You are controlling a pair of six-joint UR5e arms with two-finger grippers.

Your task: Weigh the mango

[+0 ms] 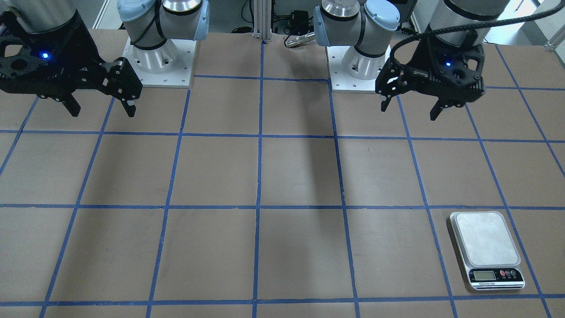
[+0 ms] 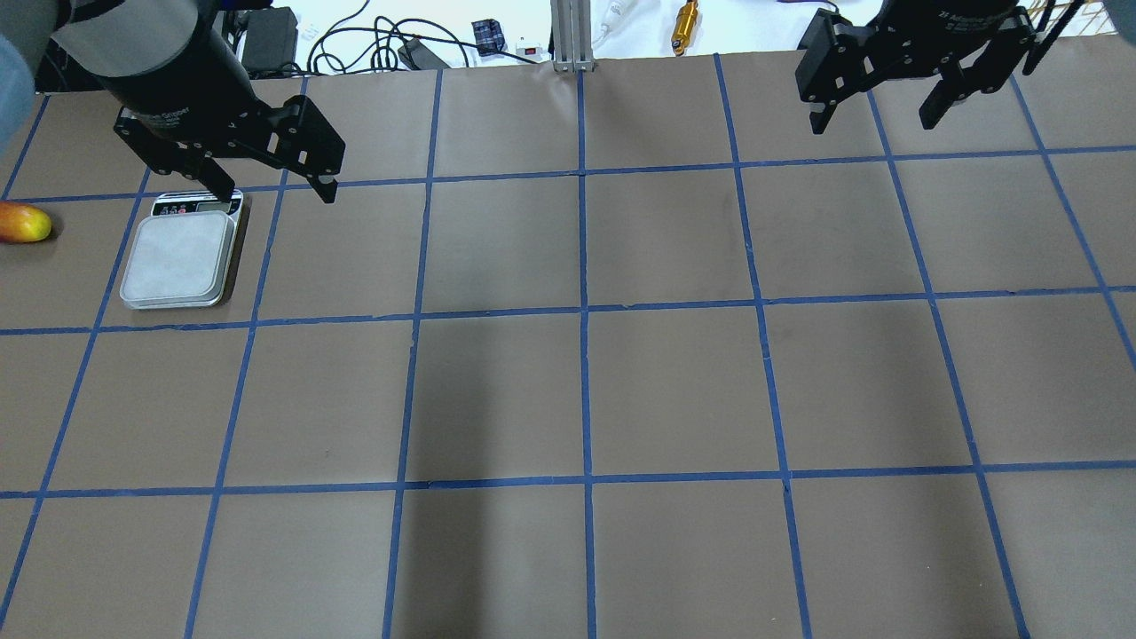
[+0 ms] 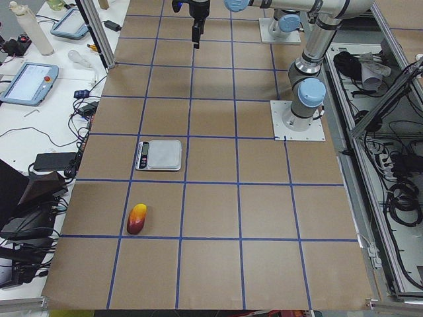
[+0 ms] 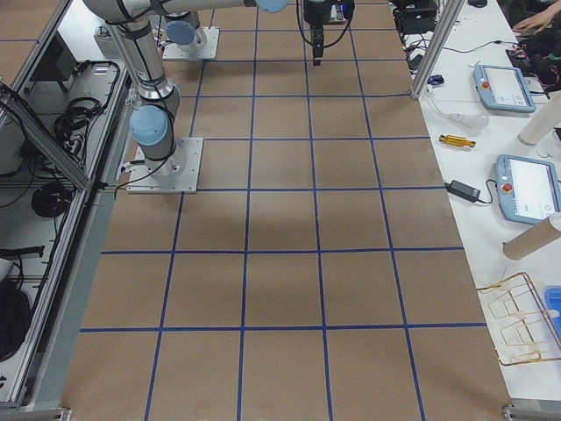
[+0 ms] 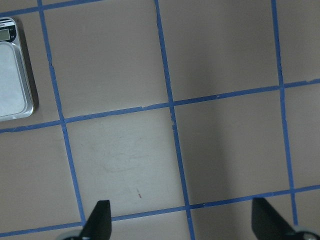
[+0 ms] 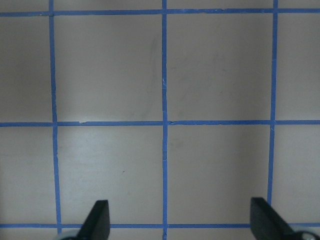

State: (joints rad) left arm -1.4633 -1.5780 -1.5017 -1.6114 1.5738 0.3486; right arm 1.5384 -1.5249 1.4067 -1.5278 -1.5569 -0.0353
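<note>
The mango (image 2: pixel 22 222), yellow at one end and red-orange at the other, lies on the brown table at the overhead view's far left edge; it also shows in the exterior left view (image 3: pixel 137 218). A silver scale (image 2: pixel 177 262) with an empty platform sits just right of it, also seen from the front (image 1: pixel 485 247) and in the left wrist view (image 5: pixel 12 75). My left gripper (image 2: pixel 275 191) hangs open and empty high above bare table, away from the scale. My right gripper (image 2: pixel 874 111) hangs open and empty over the far right of the table. Both wrist views show the fingertips wide apart.
The table (image 2: pixel 586 390) is brown paper with a blue tape grid. The two arm base plates (image 1: pixel 161 66) (image 1: pixel 357 73) stand at the robot's side. Cables and a gold tool (image 2: pixel 685 18) lie beyond the far edge. Tablets (image 4: pixel 526 189) sit on side benches.
</note>
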